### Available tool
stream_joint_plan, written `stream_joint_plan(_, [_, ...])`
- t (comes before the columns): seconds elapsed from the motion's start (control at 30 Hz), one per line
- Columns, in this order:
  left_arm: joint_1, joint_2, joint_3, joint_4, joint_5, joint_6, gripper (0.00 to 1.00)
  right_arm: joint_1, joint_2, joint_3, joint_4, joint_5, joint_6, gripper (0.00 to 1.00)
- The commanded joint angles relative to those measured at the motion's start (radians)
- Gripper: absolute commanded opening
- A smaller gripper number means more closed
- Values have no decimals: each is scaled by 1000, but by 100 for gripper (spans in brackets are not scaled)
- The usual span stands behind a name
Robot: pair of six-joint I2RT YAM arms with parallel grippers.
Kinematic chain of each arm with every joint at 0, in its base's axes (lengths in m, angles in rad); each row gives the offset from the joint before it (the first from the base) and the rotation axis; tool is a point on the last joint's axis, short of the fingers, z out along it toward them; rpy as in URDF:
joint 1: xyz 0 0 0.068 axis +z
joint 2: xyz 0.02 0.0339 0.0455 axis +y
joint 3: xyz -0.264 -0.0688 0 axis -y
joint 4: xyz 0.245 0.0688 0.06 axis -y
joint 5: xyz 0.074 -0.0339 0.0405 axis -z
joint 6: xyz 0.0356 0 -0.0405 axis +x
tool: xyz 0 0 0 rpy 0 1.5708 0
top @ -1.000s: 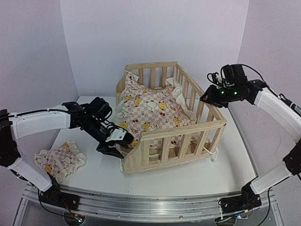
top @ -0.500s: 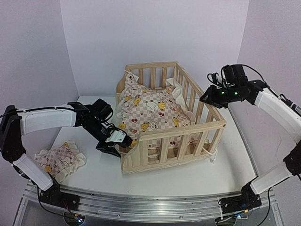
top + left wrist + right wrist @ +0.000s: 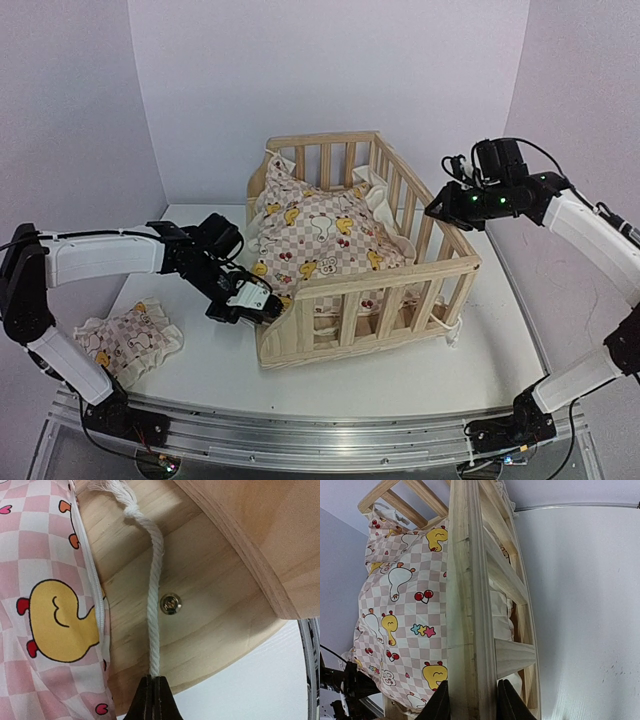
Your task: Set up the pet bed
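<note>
The pet bed's pine frame [image 3: 370,290] stands mid-table, and its checked duck cushion [image 3: 320,235] lies bunched inside, tilted up toward the back left. At the frame's front left corner, my left gripper [image 3: 262,303] is shut on the cushion's white tie string [image 3: 155,605]. In the left wrist view the left gripper [image 3: 152,680] pinches the string's lower end against the wooden frame [image 3: 225,580], beside the cushion [image 3: 45,605]. My right gripper [image 3: 437,208] is at the right side rail. Its fingers [image 3: 440,702] are part open on both sides of the top rail [image 3: 467,580].
A small matching pillow [image 3: 128,340] lies on the table at the front left, near my left arm's base. Purple walls close in on the left, back and right. A metal rail [image 3: 320,440] runs along the near edge.
My left gripper moved right to the bed's front left corner and closed on the tie string. The right arm has not moved.
</note>
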Motion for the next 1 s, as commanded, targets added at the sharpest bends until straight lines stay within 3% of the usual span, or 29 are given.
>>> stream_joint_plan(0.0, [-10, -1, 67, 46, -9, -18, 0, 31, -77, 12, 77, -95, 22, 31])
stream_joint_plan(0.27, [-10, 72, 370, -33, 228, -306, 0, 118, -31, 93, 77, -219, -11, 30])
stream_joint_plan(0.4, [-9, 124, 481, -106, 316, -337, 0, 181, -8, 136, 77, -282, -38, 30])
stream_joint_plan(0.5, [-11, 146, 554, -190, 412, -295, 0, 199, -20, 141, 79, -304, -59, 31])
stream_joint_plan(0.63, [-13, 154, 608, -332, 504, -193, 0, 200, -65, 111, 75, -210, -78, 33])
stream_joint_plan(0.83, [-18, 112, 556, -549, 588, 40, 0, 200, -101, 92, 73, -170, -60, 40])
stream_joint_plan(0.97, [-46, 91, 524, -547, 586, 55, 0, 202, -95, 140, 74, -235, -15, 42])
